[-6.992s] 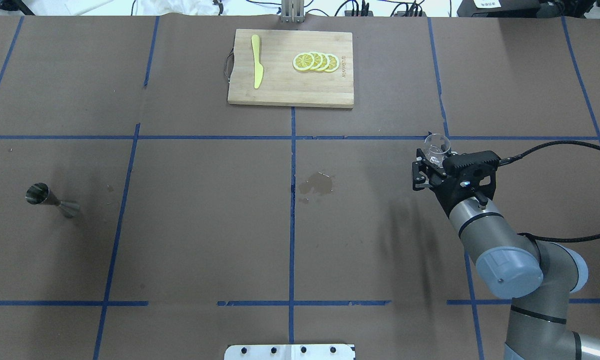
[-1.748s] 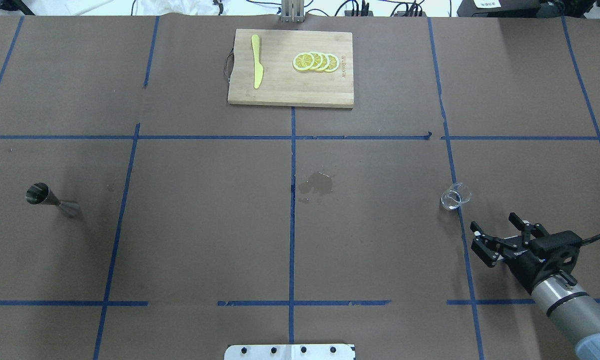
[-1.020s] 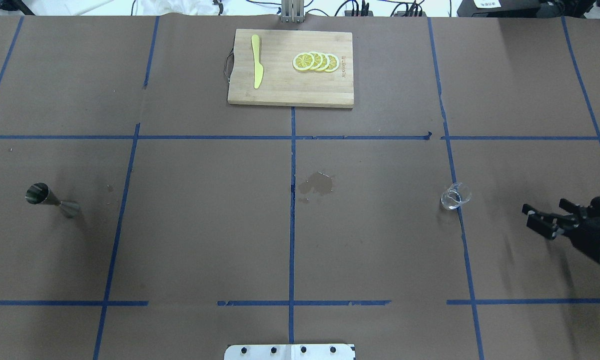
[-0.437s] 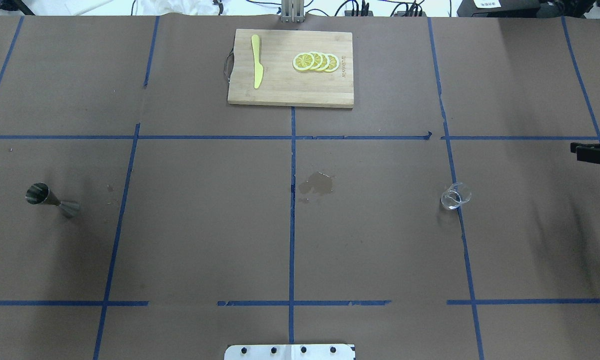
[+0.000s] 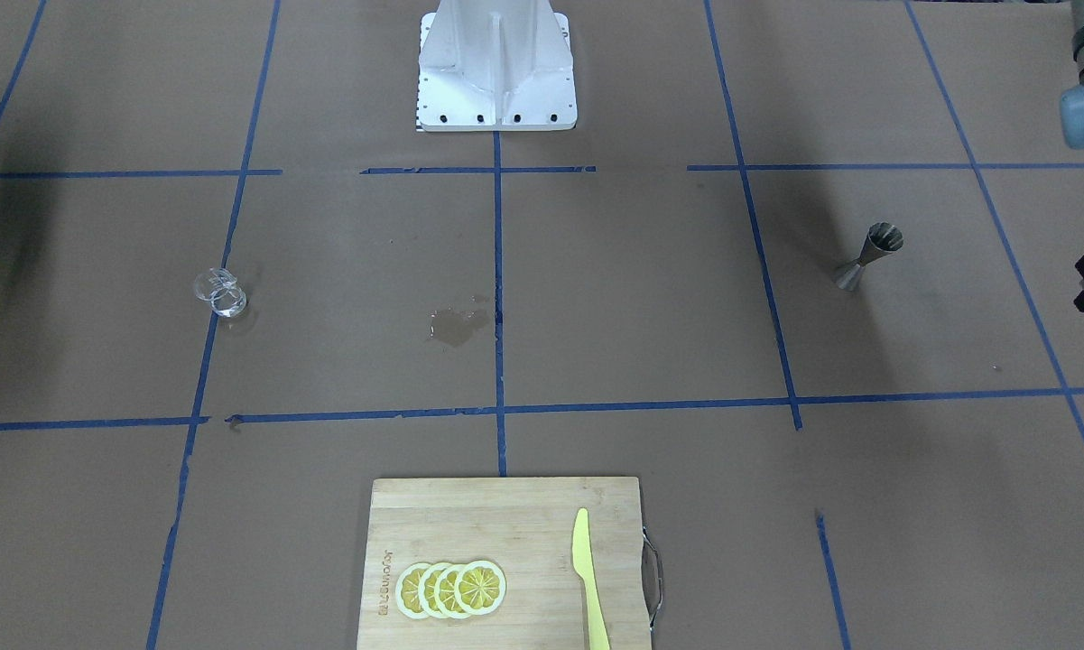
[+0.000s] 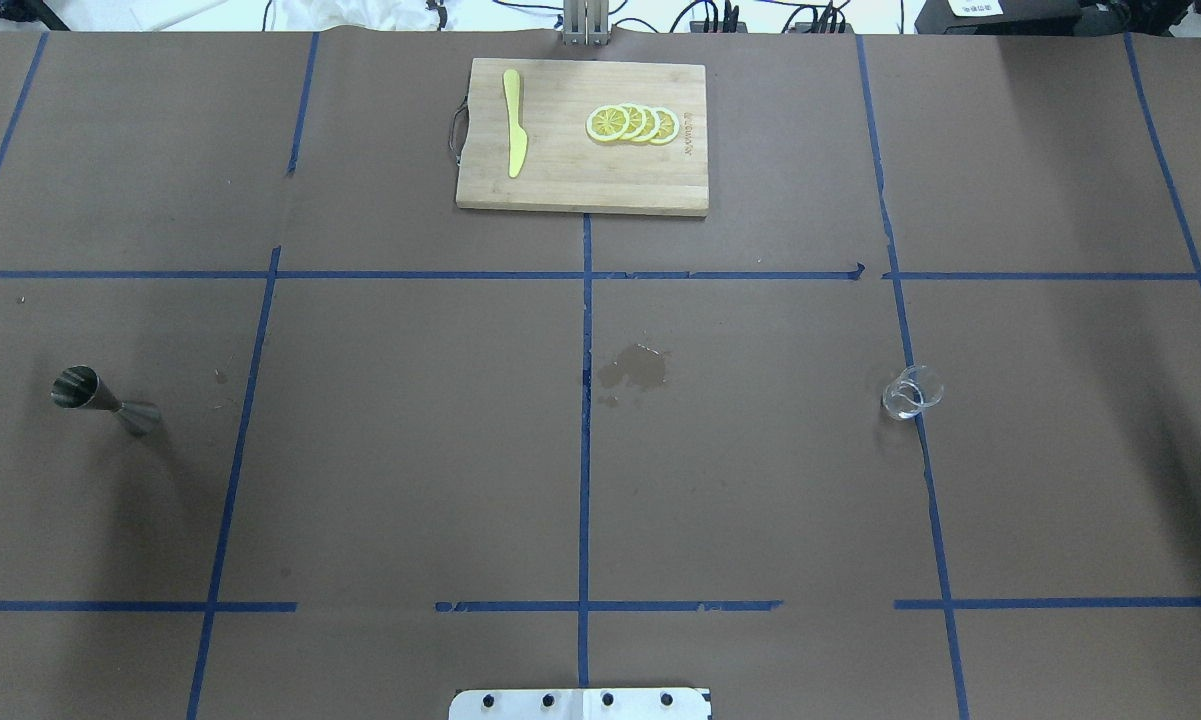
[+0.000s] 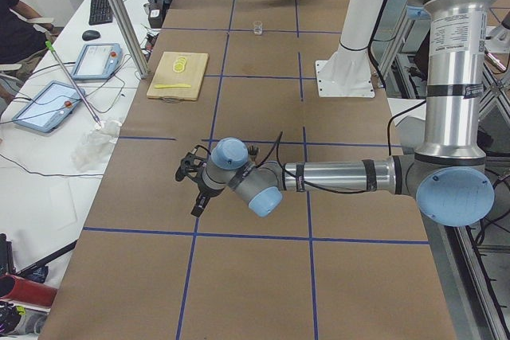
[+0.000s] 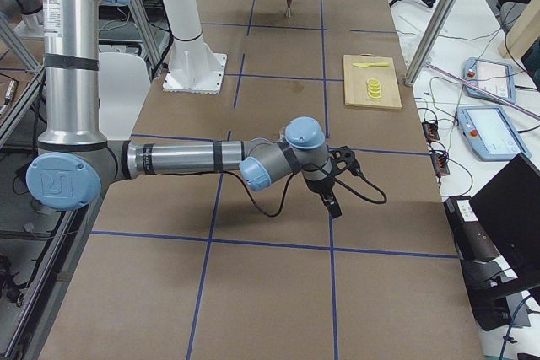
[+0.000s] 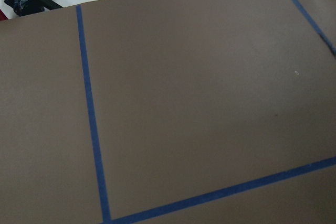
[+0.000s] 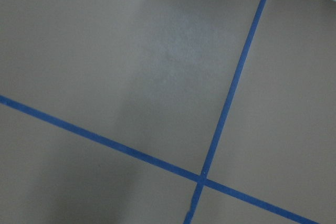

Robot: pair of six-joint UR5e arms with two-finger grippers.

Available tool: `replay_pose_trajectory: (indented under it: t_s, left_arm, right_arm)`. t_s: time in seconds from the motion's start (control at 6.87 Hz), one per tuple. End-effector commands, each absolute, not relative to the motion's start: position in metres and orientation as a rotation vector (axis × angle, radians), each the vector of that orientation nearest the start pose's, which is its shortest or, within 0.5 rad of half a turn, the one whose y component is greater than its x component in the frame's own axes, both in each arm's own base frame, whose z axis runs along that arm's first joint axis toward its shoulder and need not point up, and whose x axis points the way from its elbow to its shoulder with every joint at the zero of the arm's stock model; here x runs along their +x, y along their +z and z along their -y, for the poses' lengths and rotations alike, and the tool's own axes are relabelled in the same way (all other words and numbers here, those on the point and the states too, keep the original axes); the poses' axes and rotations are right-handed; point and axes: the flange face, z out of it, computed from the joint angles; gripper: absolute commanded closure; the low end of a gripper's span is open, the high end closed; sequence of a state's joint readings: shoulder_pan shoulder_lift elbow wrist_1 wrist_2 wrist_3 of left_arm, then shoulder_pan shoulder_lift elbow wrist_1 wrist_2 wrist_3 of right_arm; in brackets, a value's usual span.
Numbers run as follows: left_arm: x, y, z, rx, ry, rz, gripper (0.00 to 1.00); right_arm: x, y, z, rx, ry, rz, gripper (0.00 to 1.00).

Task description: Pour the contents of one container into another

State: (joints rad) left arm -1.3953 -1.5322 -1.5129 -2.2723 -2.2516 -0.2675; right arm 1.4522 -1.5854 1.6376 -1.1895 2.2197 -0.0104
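The clear glass measuring cup [image 6: 911, 391] stands alone on the brown paper at the right, on a blue tape line, also seen in the front view [image 5: 219, 293]. The steel jigger [image 6: 100, 400] stands upright far off at the left [image 5: 866, 255]. Neither gripper is near them or in the overhead view. My left gripper [image 7: 191, 189] hangs high over the table's left end; only a black edge of it shows in the front view. My right gripper [image 8: 344, 183] hangs over the right end. Both are open. Both wrist views show mostly paper and tape.
A wet stain [image 6: 635, 368] marks the paper at the table's middle. At the far edge lies a wooden cutting board [image 6: 560, 185] with a yellow knife [image 6: 513, 125] and lemon slices [image 6: 632, 123]. The robot's white base plate [image 6: 580, 703] sits at the near edge.
The right gripper, which held the glass cup aloft, has set it on the table, let go and swung away right, out of the overhead view. The jigger has not moved.
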Motion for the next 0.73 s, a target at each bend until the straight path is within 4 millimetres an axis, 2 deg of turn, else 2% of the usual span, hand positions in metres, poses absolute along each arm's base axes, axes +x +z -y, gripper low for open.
replay_pose_trajectory:
  t_s: [0.0, 0.15, 0.29, 0.44, 0.58]
  left_arm:
    - [-0.033, 0.634, 0.495, 0.172, 0.051, -0.807, 0.0]
    - [-0.039, 0.617, 0.491, 0.147, 0.04, -0.804, 0.0]
    - [-0.04, 0.626, 0.48, 0.145, 0.052, -0.799, 0.0]
    - [-0.04, 0.622, 0.477, 0.219, 0.232, -0.776, 0.0]
    - [-0.042, 0.654, 0.443, 0.187, 0.259, -0.778, 0.0]
  right_arm:
    - [0.048, 0.621, 0.516, 0.256, -0.265, 0.788, 0.0]
    - [0.047, 0.62, 0.512, 0.246, -0.262, 0.79, 0.0]
    - [0.046, 0.633, 0.509, 0.22, -0.254, 0.785, 0.0]
    - [0.04, 0.634, 0.509, 0.211, -0.265, 0.785, 0.0]
    - [0.04, 0.644, 0.501, 0.193, -0.258, 0.781, 0.0]
